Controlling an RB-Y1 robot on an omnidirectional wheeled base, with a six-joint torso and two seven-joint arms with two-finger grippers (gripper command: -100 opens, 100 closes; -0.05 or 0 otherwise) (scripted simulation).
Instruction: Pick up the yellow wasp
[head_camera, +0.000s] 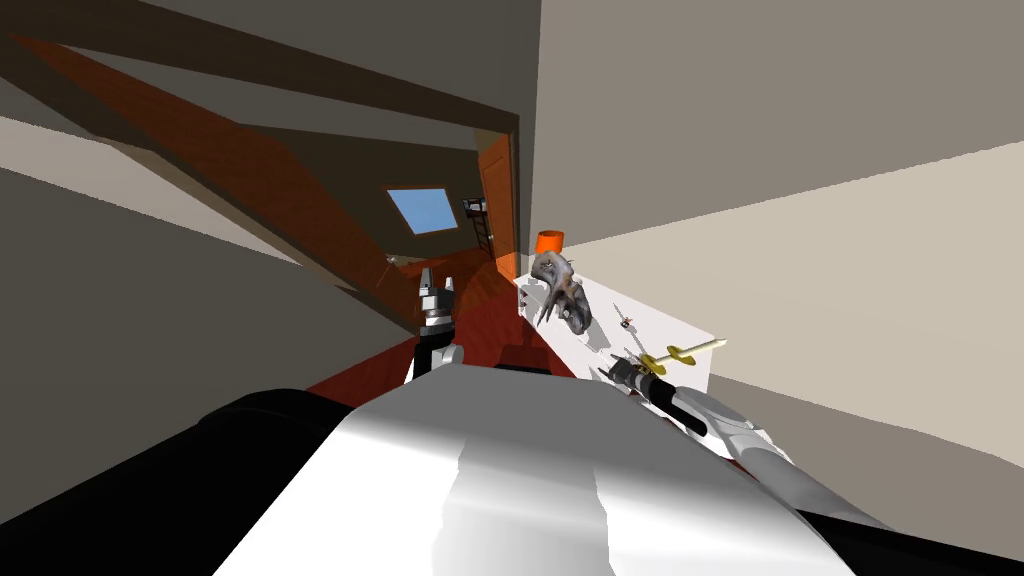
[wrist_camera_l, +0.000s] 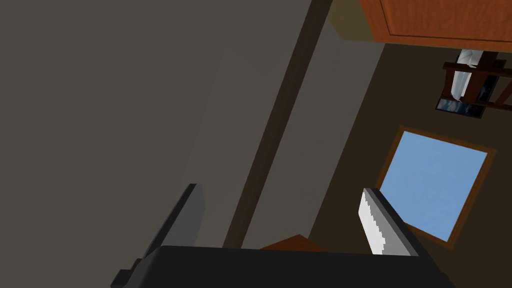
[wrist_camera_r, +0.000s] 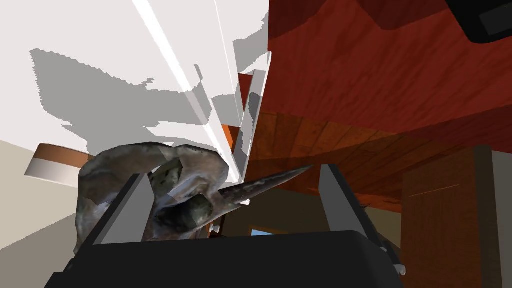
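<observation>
Right pincer (wrist_camera_r: 235, 171) spread wide, yellow wasp (head_camera: 680, 354) slim, pale-tailed, on white cabinet (head_camera: 655, 318).

Skull (head_camera: 560, 292) on table (head_camera: 655, 325), pot (head_camera: 549, 241) behind it, wasp (head_camera: 682, 352) before it, right claw (head_camera: 615, 365) beside wasp

Beige walls (head_camera: 780, 100), red wood floor (head_camera: 475, 300), wht cabinet (head_camera: 655, 318), 1 blue window (head_camera: 422, 210).

I see the wasp (head_camera: 680, 353) in yellow against a plain white surface (head_camera: 672, 322). The skull (head_camera: 560, 290) is mottled grey and brown, the pot (head_camera: 548, 241) is bright orange, and the floor (head_camera: 478, 298) shows red-brown wood grain.
</observation>
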